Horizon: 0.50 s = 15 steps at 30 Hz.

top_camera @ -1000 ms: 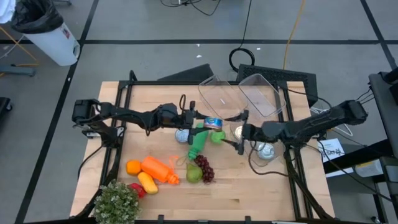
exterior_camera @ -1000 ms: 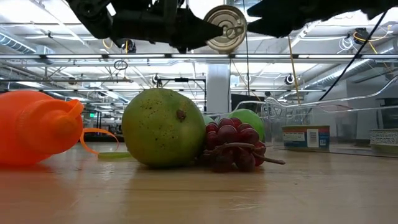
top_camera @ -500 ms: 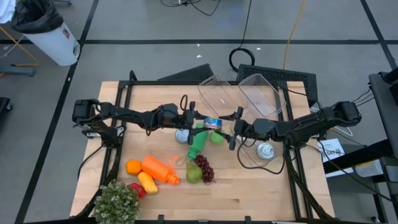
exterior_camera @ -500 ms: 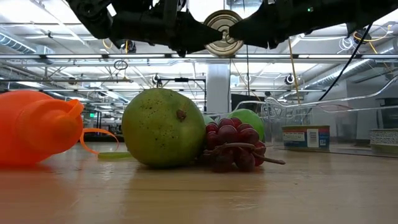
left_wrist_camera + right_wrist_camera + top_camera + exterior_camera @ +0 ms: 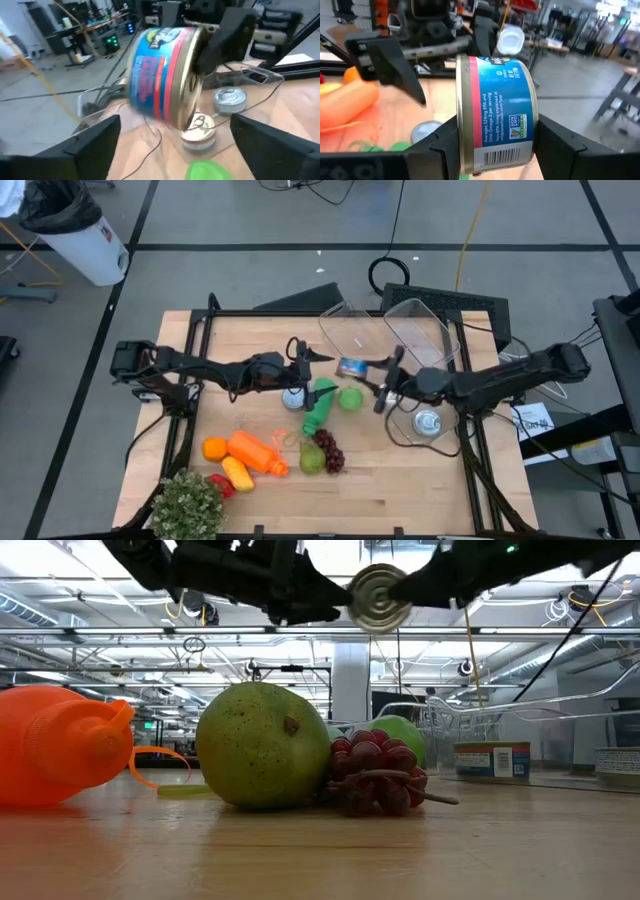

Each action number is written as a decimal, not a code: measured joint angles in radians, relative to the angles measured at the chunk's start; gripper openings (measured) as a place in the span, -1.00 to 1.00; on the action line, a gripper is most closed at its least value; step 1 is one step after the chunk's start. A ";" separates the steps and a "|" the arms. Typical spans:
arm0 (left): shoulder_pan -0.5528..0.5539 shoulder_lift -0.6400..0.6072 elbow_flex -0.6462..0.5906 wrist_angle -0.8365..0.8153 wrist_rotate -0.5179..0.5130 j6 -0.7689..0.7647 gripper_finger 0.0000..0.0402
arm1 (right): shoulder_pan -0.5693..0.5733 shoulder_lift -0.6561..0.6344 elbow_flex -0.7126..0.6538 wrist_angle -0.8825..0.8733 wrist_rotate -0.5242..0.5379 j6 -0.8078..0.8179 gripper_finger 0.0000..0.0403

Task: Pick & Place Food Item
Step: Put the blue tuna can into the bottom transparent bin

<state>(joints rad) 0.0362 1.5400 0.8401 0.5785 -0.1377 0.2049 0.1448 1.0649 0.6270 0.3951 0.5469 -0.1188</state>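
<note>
The blue-and-red labelled can [image 5: 351,366] is held off the table, above its middle, between the two arms. The right gripper [image 5: 492,145] pinches it across its flat ends, as the right wrist view shows, with a dark finger pressed to each end. In the low view the can [image 5: 378,597] hangs well above the fruit, its ring-pull end facing the camera.

The left gripper [image 5: 172,145] stands just beside the can with its fingers spread wide and touching nothing; the left wrist view shows the can [image 5: 165,75] beyond the fingers, clear of both.

Below and beside the held can, on the wooden table [image 5: 400,490], lie a green bottle [image 5: 318,406] on its side, a lime [image 5: 349,399] and a second can [image 5: 293,397] end up. Nearer the front edge sit a green pear [image 5: 312,461], a bunch of dark grapes [image 5: 329,449], an orange bottle [image 5: 255,452], an orange [image 5: 214,448] and a small plant [image 5: 188,506]. Two clear plastic containers [image 5: 385,330] stand at the far edge, and a third clear container [image 5: 425,425] under the right arm holds another can.
</note>
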 joint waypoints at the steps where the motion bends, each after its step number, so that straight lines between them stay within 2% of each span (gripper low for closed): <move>1: -0.001 -0.008 0.000 -0.010 -0.008 0.004 0.95 | 0.003 -0.040 0.000 -0.062 0.001 0.039 -0.09; 4: 0.000 -0.011 0.001 -0.031 -0.017 -0.007 0.88 | 0.007 -0.185 0.004 -0.303 -0.049 0.223 -0.09; 9: 0.000 -0.011 0.001 -0.051 -0.020 -0.012 0.74 | -0.007 -0.371 0.012 -0.711 -0.204 0.581 -0.09; 12: 0.001 -0.010 0.000 -0.062 -0.020 -0.017 0.69 | 0.008 -0.415 -0.044 -0.843 -0.178 0.749 -0.09; 15: 0.002 -0.010 0.000 -0.058 -0.020 -0.030 0.66 | 0.012 -0.424 -0.111 -0.860 -0.185 0.844 -0.09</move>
<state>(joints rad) 0.0386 1.5303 0.8402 0.5201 -0.1581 0.1748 0.1565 0.6411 0.5162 -0.4648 0.3623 0.7255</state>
